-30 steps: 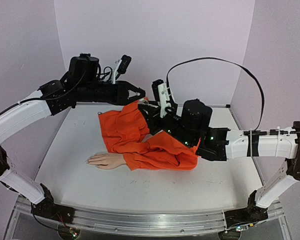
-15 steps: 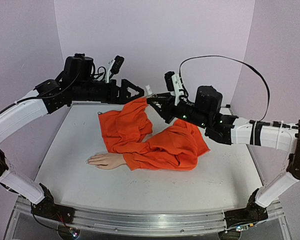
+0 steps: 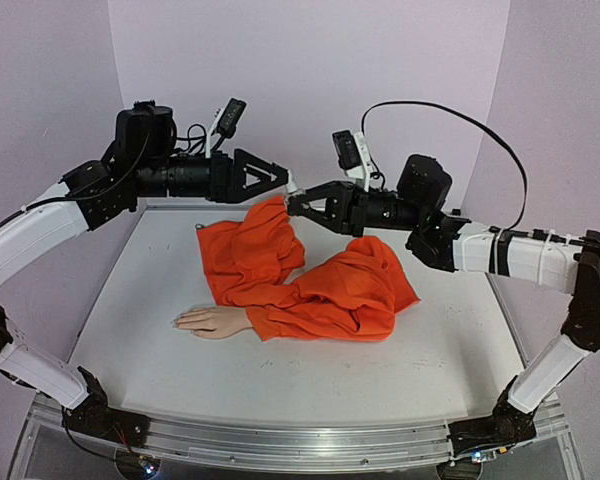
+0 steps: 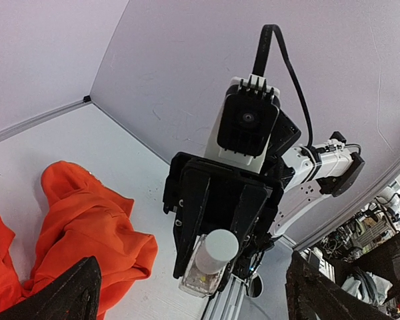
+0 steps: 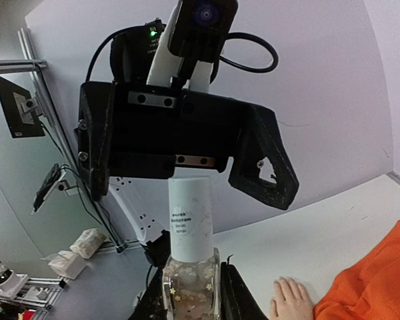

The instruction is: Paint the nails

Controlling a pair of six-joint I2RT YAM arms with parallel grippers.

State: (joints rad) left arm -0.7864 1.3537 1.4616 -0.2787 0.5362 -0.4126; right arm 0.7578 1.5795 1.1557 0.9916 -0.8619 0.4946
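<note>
A pale mannequin hand (image 3: 205, 320) lies flat on the white table, its orange sleeve (image 3: 310, 285) heaped behind it. The nails are too small to make out. The hand also shows in the right wrist view (image 5: 290, 298). My right gripper (image 3: 298, 203) is shut on a small clear glass bottle (image 5: 190, 283) with a white cap (image 5: 190, 217), held in the air above the sleeve's far end. My left gripper (image 3: 275, 178) faces it, open, with the cap (image 4: 217, 250) between its spread fingers (image 5: 267, 167) and untouched by them.
Purple walls close in the table at the back and on both sides. The right arm's black cable (image 3: 480, 135) arcs high over it. The table's metal front rail (image 3: 280, 440) carries both arm bases.
My left gripper has stayed in about the same place. The right arm has risen from low over the sleeve, still gripping the bottle.
</note>
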